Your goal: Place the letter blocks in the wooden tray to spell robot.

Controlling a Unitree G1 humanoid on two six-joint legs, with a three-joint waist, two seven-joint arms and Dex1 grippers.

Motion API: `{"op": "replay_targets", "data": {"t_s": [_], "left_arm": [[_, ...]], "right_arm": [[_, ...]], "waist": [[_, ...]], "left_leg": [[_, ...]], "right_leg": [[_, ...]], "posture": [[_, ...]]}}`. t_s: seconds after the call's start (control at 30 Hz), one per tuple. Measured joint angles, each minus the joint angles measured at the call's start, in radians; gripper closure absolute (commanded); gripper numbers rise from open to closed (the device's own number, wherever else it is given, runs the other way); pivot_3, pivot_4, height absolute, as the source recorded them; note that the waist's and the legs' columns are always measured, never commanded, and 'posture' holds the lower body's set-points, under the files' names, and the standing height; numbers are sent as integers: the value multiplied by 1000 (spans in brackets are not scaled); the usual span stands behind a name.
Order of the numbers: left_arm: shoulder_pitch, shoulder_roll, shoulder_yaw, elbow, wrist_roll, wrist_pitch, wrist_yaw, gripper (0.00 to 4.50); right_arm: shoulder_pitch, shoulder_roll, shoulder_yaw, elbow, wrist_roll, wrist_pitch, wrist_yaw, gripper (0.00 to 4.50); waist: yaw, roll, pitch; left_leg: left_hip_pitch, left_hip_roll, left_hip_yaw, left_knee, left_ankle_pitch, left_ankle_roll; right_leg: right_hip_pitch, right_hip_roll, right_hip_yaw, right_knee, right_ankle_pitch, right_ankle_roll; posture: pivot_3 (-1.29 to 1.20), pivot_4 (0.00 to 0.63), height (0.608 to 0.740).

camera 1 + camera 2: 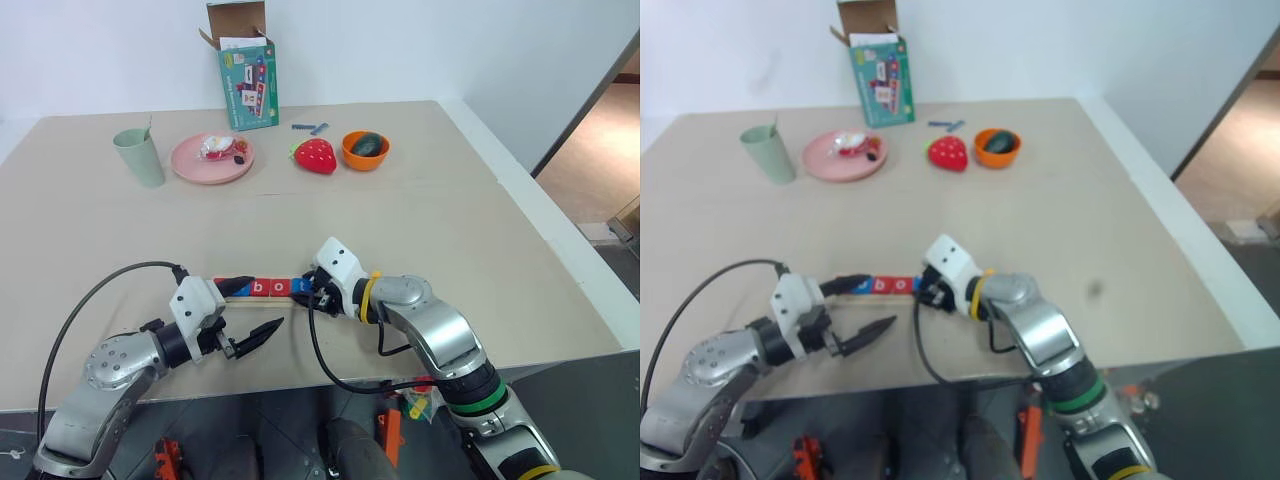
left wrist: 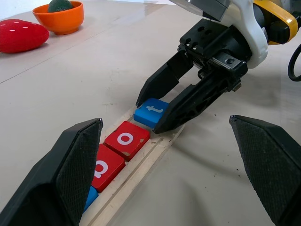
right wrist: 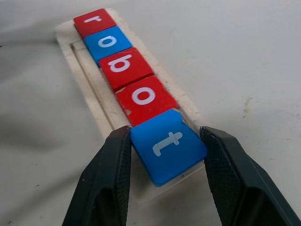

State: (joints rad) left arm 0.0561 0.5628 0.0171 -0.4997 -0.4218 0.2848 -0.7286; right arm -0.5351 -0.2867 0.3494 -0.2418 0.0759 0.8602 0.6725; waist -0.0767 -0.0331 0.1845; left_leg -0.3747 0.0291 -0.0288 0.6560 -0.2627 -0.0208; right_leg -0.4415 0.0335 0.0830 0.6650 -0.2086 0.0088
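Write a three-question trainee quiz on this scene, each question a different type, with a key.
1. True or false: the blue t block lies between the fingers of the right pincer.
2. How many letter blocks sit in the wooden tray? A) three B) four C) five
3. Fill in: the left pincer is ____.

Key: 1 true; 2 C; 3 open

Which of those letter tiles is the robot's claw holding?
The blue t block, last in the row on the wooden tray, sits between the right gripper fingers. The r, o, b and second o lie farther along, untouched.
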Motion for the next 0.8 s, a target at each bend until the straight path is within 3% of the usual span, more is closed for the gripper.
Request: {"op": "replay_targets", "data": {"t_s": [0.8], "left_arm": [[10, 3, 0, 0, 10, -2, -1, 0]], "right_arm": [[-9, 20, 10, 39, 5, -25, -26, 2803]], "waist": [[0, 0, 0]], "left_leg": [[0, 0, 0, 0, 0, 0]], "right_leg": [[0, 0, 0, 0, 0, 0]], "posture": [[0, 150, 740]]}}
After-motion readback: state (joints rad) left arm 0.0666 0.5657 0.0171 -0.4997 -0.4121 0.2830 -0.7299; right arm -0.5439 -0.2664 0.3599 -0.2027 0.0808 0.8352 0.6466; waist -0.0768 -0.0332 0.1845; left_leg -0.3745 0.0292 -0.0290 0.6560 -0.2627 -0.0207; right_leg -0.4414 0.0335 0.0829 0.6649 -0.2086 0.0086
